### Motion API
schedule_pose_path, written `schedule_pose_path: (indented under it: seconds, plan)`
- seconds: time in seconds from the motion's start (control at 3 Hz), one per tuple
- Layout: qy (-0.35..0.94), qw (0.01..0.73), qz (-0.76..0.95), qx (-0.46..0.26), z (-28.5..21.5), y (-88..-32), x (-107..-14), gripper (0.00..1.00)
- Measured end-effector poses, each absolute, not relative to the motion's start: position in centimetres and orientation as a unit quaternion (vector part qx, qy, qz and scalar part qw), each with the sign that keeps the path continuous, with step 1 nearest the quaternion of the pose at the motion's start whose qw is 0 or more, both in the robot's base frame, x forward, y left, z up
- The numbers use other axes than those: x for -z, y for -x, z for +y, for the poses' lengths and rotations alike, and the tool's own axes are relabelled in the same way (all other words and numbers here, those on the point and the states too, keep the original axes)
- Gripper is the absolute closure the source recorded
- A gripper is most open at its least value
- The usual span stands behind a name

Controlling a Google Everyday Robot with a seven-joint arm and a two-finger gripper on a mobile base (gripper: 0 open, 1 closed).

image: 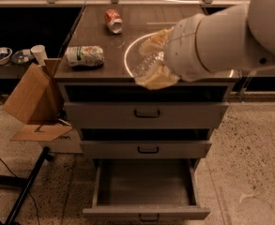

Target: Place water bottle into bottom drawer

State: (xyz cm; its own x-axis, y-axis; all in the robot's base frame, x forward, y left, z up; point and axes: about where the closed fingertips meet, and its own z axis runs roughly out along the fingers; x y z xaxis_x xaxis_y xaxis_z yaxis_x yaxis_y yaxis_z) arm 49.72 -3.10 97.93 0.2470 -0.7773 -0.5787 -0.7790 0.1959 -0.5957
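My gripper hangs over the front edge of the cabinet top, at the end of the big white arm that enters from the right. Its two tan fingers are shut on the water bottle, a clear crinkled plastic bottle that points left and toward the camera. The bottle is lifted off the top. Directly below, the bottom drawer is pulled out, a shallow grey tray with nothing visible inside. The two drawers above it are partly open.
A white-and-green container lies on its side at the top's left edge, and a red-and-white can lies further back. An open cardboard box stands left of the cabinet, beside a dark stand leg on the floor.
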Motion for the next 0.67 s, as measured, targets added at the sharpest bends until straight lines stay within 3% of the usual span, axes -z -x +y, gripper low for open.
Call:
schedule_pose_path:
  seconds: [0.67]
  plan:
    - [0.623, 0.458, 0.63, -0.07, -3.3, -42.6, -95.1, 1.0]
